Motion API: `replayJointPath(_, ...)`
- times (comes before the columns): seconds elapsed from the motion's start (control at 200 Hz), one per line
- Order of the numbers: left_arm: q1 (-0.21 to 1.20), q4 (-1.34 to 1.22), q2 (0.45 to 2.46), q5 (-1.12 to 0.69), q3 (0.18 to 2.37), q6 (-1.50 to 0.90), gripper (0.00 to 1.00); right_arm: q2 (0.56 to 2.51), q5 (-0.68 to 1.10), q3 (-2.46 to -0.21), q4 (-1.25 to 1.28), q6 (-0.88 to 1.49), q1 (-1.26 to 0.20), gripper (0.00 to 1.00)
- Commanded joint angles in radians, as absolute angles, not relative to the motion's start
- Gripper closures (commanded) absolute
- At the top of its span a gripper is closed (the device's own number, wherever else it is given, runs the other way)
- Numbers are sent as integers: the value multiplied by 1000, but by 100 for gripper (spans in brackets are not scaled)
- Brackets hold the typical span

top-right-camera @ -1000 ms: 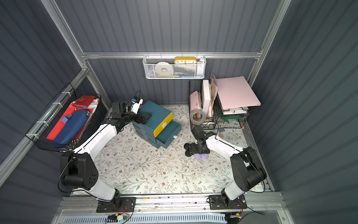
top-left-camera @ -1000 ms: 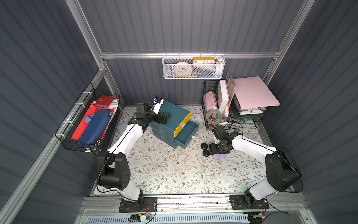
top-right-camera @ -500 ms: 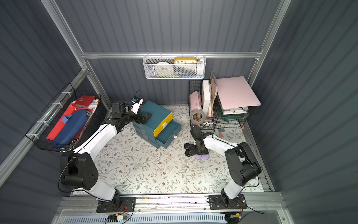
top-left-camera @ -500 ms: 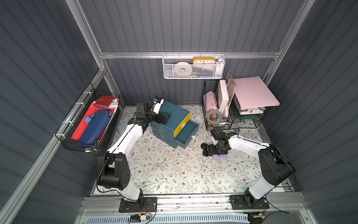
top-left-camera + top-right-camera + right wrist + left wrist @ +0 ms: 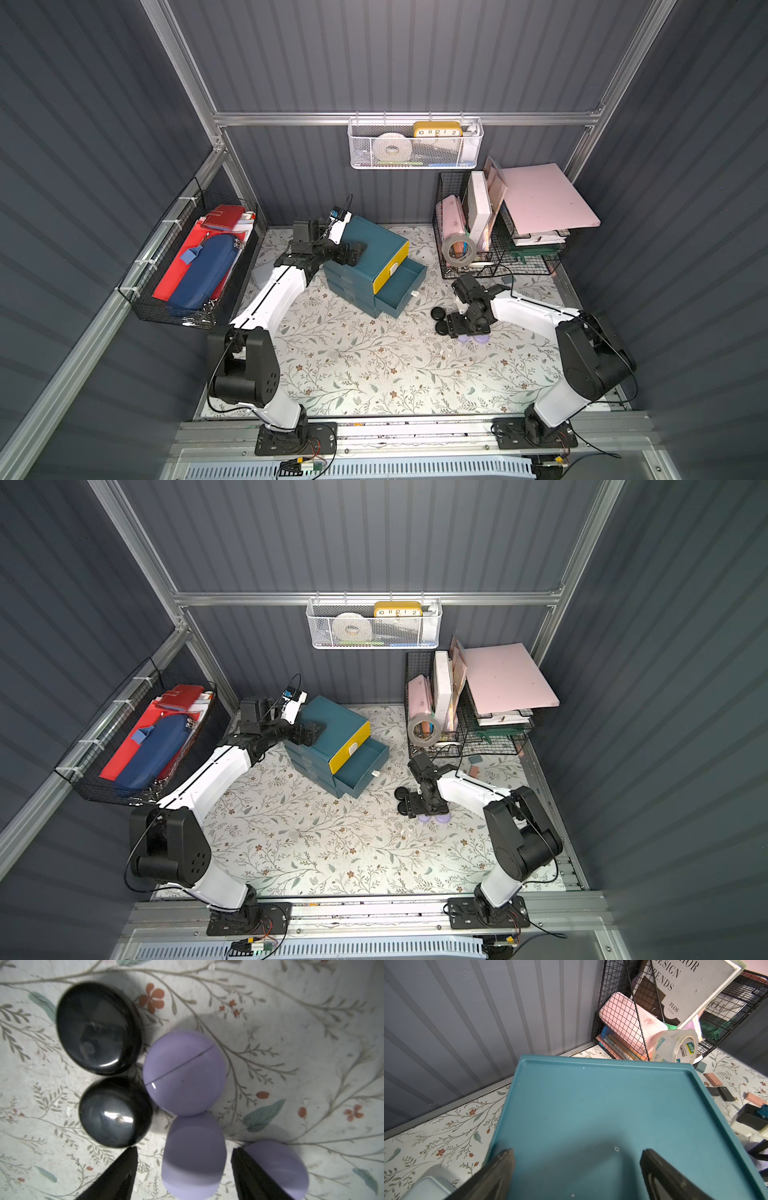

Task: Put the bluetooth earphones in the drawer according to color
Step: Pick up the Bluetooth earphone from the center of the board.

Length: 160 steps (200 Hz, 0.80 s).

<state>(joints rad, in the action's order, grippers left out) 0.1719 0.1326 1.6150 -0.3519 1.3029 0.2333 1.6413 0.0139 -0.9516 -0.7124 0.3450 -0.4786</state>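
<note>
Nearest the robot's bases, on the floral bench (image 5: 353, 365), the right hand (image 5: 184, 1150) hangs low over a huddle of five earphone cases, its jaws well apart and gripping nothing. One lavender case (image 5: 193, 1159) lies between the jaws. A second lavender case (image 5: 278, 1169) touches the outside of one finger, and a third lavender case (image 5: 184, 1072) sits just beyond and looks to touch the first. Two black cases (image 5: 97, 1028) lie close beside them. No white case shows in any view.

The step in hand looks like the pick of a lavender case. The next move calls for closing squarely on that smooth pebble without nudging its neighbours, then carrying it to a drawer.

Further back, the open teal drawer (image 5: 401, 278) stands pulled out of the teal cabinet (image 5: 374, 241), and what shows of its inside is bare. Above it the yellow-fronted drawer (image 5: 399, 257) looks shut, its contents hidden. Over the cabinet's top the left hand (image 5: 577, 1153) is spread wide and empty; whether it presses down I cannot tell. Farthest, a wire rack (image 5: 453, 266) holds a tape roll (image 5: 459, 249).
</note>
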Motion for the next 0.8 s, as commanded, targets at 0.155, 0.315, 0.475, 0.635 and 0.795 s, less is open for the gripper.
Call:
replayJointPath(0.155, 178, 320, 1675, -330, 1268, 185, 1, 1615, -2, -925, -741, 362, -484, 27)
replayJointPath(0.315, 179, 320, 1674, -330, 1268, 186, 1, 1621, 0, -929, -733, 365, -484, 30)
replayJointPath(0.475, 179, 320, 1674, -329, 1267, 187, 1, 1634, 11, -932, -716, 372, -485, 34)
replayJointPath(0.635, 179, 321, 1675, -330, 1267, 187, 0, 1657, 8, -939, -704, 374, -485, 35)
replayJointPath(0.795, 179, 319, 1674, -328, 1267, 187, 1, 1680, 23, -945, -687, 381, -486, 39)
